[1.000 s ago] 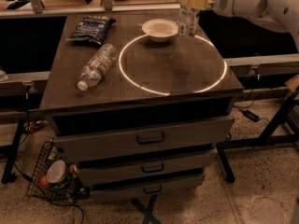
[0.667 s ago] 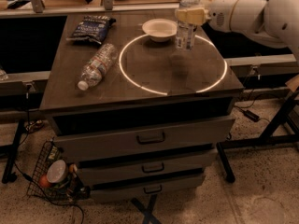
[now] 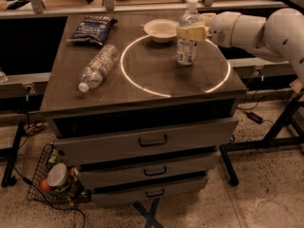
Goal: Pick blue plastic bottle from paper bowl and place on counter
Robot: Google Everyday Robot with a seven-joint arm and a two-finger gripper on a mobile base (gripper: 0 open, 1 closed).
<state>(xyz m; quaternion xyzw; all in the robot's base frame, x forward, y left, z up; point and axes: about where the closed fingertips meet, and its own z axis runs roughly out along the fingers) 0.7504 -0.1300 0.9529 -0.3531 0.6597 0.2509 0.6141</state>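
Observation:
The blue plastic bottle [image 3: 187, 37] stands upright on the counter [image 3: 142, 75], inside the white ring, just right of and in front of the paper bowl [image 3: 161, 30]. It has a white cap and a pale label. My gripper [image 3: 191, 32] reaches in from the right at the bottle's upper body, with its pale fingers [image 3: 194, 33] around it. The bowl is empty.
A longer ribbed clear bottle [image 3: 98, 66] lies on its side at the counter's left. A dark chip bag [image 3: 93, 29] lies at the back left. The white arm [image 3: 256, 30] spans the right side. A wire basket [image 3: 54, 182] with items sits on the floor at the left.
The bottle has moved down and forward with my gripper, from above the bowl's right side to standing on the counter inside the ring.

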